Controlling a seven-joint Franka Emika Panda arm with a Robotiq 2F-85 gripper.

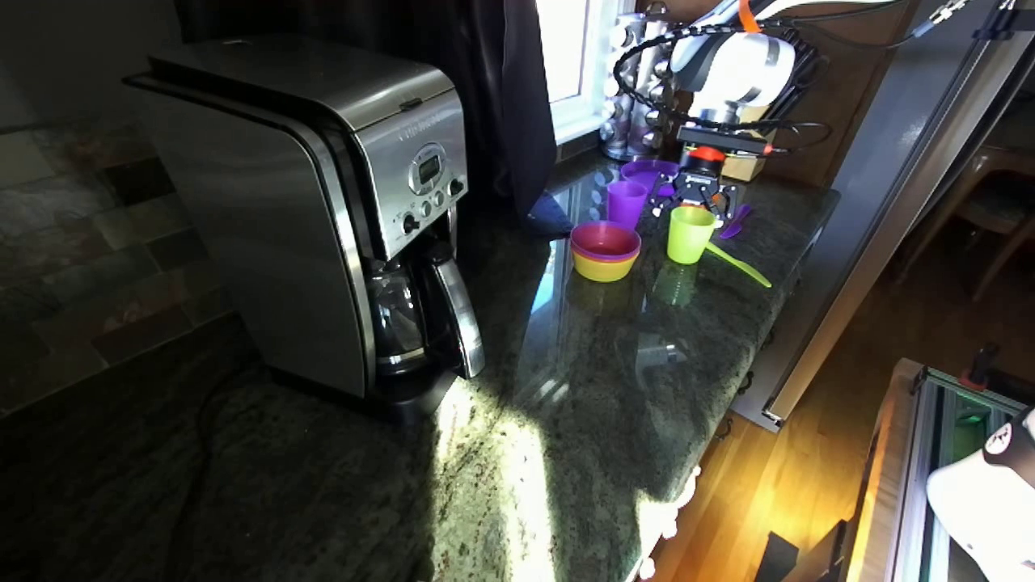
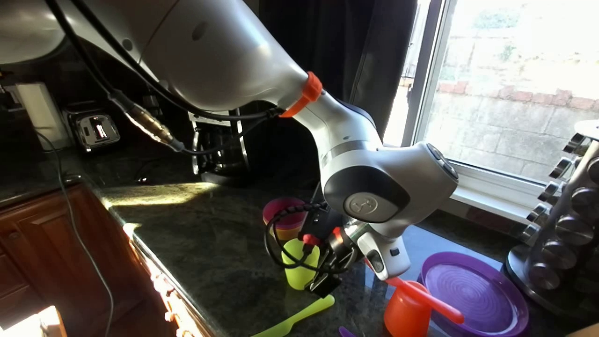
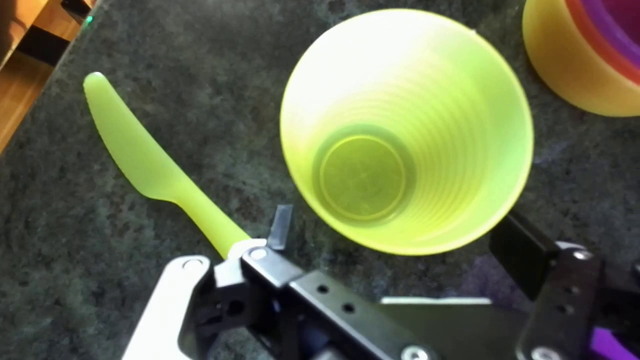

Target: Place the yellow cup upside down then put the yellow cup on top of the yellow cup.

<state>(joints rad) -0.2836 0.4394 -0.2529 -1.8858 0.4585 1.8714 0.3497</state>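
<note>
A single yellow-green cup (image 3: 405,125) stands upright on the dark counter, its mouth facing up and nothing inside. It shows in both exterior views too, as the cup (image 1: 687,238) and the cup (image 2: 299,266). My gripper (image 3: 401,240) is open with its jaws wide apart, right beside the cup and low over the counter. In the wrist view the cup's rim partly covers the tip of the dark right finger (image 3: 522,255); whether they touch I cannot tell. The left finger pad (image 3: 281,227) is apart from the cup.
Nested bowls (image 1: 605,263) sit close to the cup. A green knife (image 3: 142,155) lies beside it, towards the counter edge. A purple cup (image 1: 624,204), purple spoon (image 1: 735,222), purple plate (image 2: 468,295), orange cup (image 2: 407,311) and spice rack (image 2: 561,234) surround the arm. A coffee maker (image 1: 323,202) stands farther off.
</note>
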